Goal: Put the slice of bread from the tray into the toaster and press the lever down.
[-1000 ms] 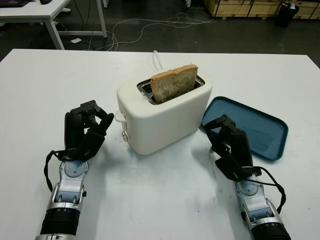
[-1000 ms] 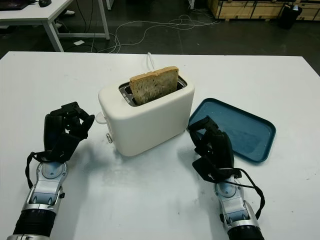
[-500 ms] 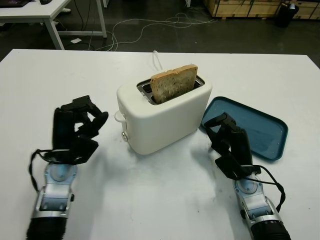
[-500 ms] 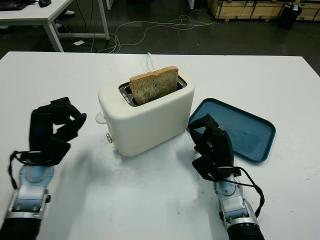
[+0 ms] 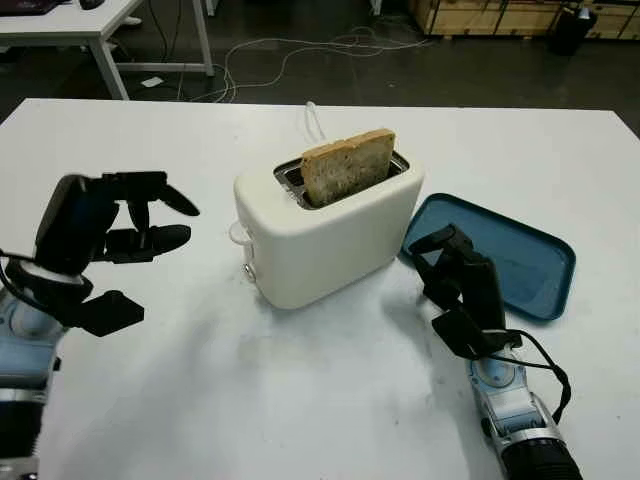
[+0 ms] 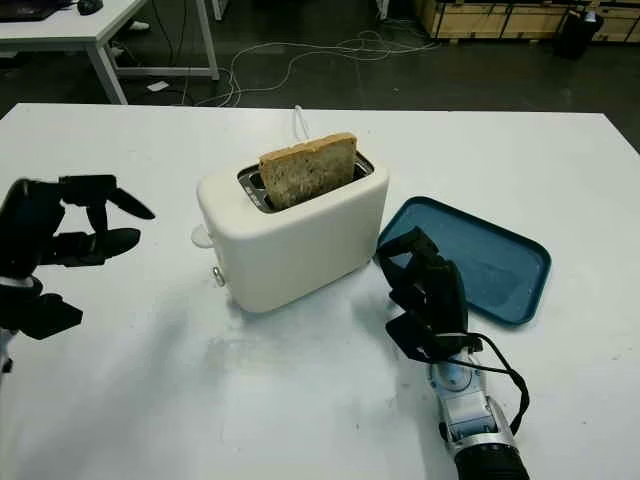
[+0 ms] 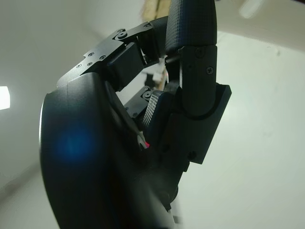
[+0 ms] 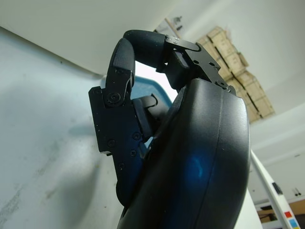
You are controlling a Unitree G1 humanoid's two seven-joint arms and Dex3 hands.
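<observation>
A cream toaster [image 5: 330,235] stands mid-table with a slice of bread [image 5: 348,165] sticking up out of its slot. Its white lever knob [image 5: 238,232] sits high on the end facing my left hand. My left hand [image 5: 150,242] hovers above the table to the left of the toaster, nearly closed, fingers pointing toward that end and well apart from it. The blue tray [image 5: 520,255] lies empty to the right of the toaster. My right hand [image 5: 452,282] is at the tray's near-left corner, fingers curled, holding nothing.
A white cord [image 5: 315,118] runs from behind the toaster toward the table's far edge. Beyond the table lie floor cables, another white table [image 5: 70,20] at the back left and wooden crates [image 5: 490,15] at the back right.
My left hand has lifted and pulled away leftward from the toaster's lever end, and its fingers have stayed curled. The right hand, bread and toaster have stayed put.
</observation>
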